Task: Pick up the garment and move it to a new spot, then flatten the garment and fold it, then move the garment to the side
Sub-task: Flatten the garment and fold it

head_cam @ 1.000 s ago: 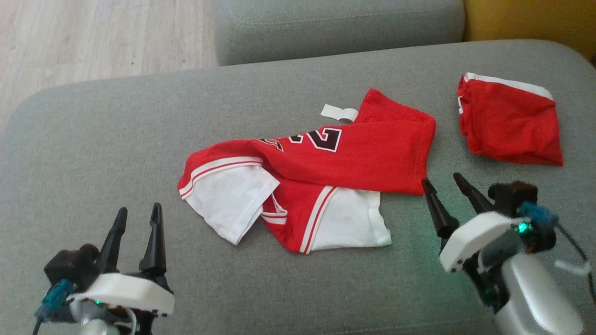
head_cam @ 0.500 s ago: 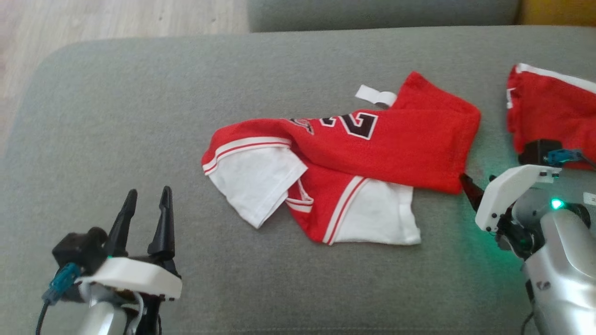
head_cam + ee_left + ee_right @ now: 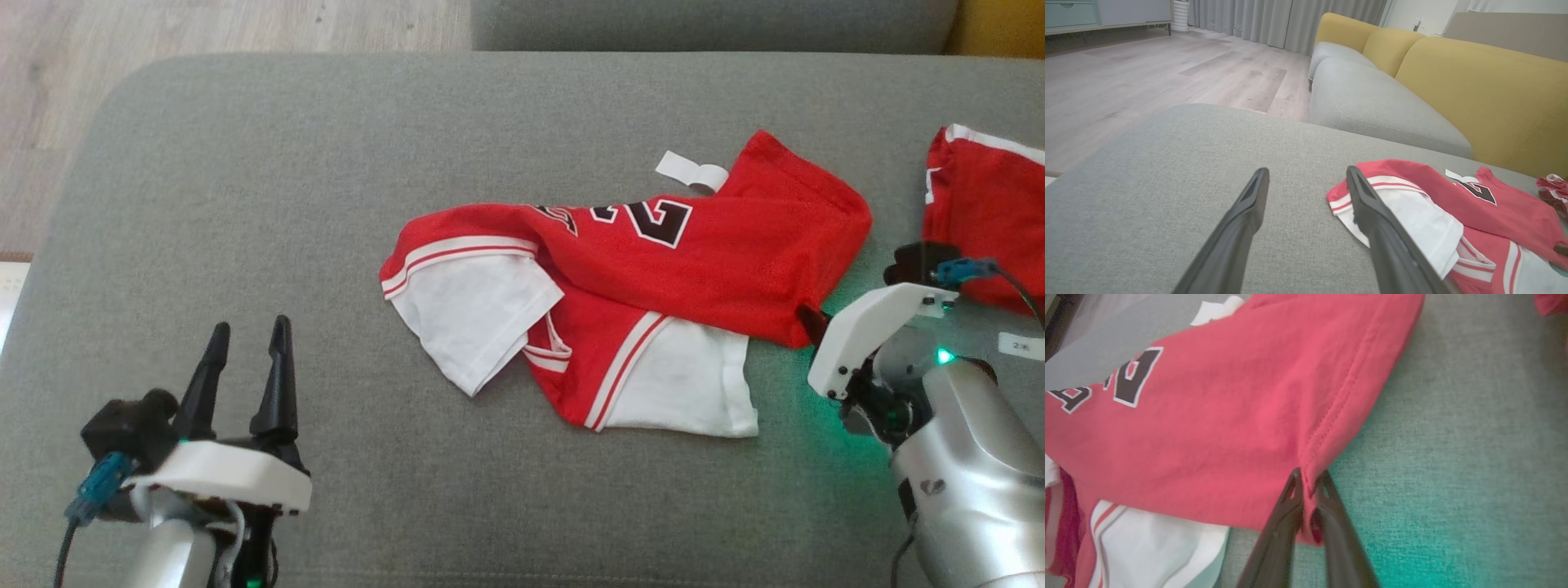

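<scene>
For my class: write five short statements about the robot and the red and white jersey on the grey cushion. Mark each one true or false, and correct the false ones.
1. The right gripper is pinching the red hem of the jersey. True.
2. The left gripper is shut on the jersey. False: its jaws stand open over bare cushion, apart from the jersey.
3. The jersey lies flat and neatly folded. False: it is crumpled, with parts overlapping.
4. A second red garment lies to the robot's right of the jersey. True.
5. The jersey rests on the wooden floor. False: it rests on the grey cushion.
</scene>
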`<state>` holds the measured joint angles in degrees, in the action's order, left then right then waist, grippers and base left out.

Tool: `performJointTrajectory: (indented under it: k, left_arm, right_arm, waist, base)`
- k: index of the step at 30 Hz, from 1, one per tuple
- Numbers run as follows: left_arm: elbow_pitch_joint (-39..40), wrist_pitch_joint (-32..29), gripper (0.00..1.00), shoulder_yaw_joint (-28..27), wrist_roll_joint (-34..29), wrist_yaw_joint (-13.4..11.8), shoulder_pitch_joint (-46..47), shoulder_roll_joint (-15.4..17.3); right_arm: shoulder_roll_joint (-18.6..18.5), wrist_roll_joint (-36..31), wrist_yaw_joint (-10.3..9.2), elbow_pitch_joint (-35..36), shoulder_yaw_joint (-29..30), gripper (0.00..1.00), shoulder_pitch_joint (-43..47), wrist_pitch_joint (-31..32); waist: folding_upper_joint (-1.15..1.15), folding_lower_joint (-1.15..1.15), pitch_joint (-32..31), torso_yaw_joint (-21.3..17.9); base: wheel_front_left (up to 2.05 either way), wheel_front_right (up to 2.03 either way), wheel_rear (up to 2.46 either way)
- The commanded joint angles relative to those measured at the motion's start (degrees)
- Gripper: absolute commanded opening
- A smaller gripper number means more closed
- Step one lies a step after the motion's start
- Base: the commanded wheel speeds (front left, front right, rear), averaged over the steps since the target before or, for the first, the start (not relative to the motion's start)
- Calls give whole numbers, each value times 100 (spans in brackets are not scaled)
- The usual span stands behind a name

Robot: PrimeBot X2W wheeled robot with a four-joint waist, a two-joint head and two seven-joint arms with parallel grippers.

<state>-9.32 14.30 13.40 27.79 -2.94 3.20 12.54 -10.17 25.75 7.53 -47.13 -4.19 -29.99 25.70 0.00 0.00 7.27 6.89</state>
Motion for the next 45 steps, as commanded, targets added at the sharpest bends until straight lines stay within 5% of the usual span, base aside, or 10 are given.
performJointTrajectory:
  k: [1,8,14,23,26,27,28,37,45]
  left_arm:
    - [150,70,100,-303,-85,48,207,75]
    - [107,70,100,-286,-119,96,146,-3]
    - [31,70,100,-210,-116,180,229,-159]
    - [-248,70,100,-186,-165,415,580,-498]
    - [-340,70,100,-230,-216,499,685,-578]
    - [-368,70,100,-249,-233,524,708,-599]
    - [-396,70,100,-268,-249,548,727,-615]
    - [-561,70,100,-475,-414,681,691,-705]
    - [-595,70,100,-503,-522,739,496,-779]
  right_arm:
    - [-43,85,-4,188,-208,0,-114,-196]
    - [-294,119,-4,890,-475,0,-348,-859]
    - [-232,268,-4,1292,-783,0,-819,-772]
    - [43,322,-4,277,-1115,0,-2155,-874]
    - [120,295,-4,-182,-1256,0,-2510,-1367]
    - [169,340,-4,-327,-1253,75,-2599,-1576]
    - [209,381,-4,-469,-1273,100,-2674,-1731]
    - [56,715,-4,-936,-1501,100,-2808,-3267]
    - [-428,964,-4,-843,-1795,100,-1870,-3591]
  waist:
    - [0,0,-56,-29]
    - [0,0,-170,-18]
    - [0,0,25,328]
    - [0,0,616,962]
    - [0,0,715,1021]
    - [0,0,732,1025]
    - [0,0,743,1019]
    - [0,0,525,604]
    - [0,0,184,333]
  base:
    - [0,0,0]
    - [0,0,0]
    - [0,0,0]
    - [0,0,0]
    - [0,0,0]
    - [0,0,0]
    - [0,0,0]
    - [0,0,0]
    - [0,0,0]
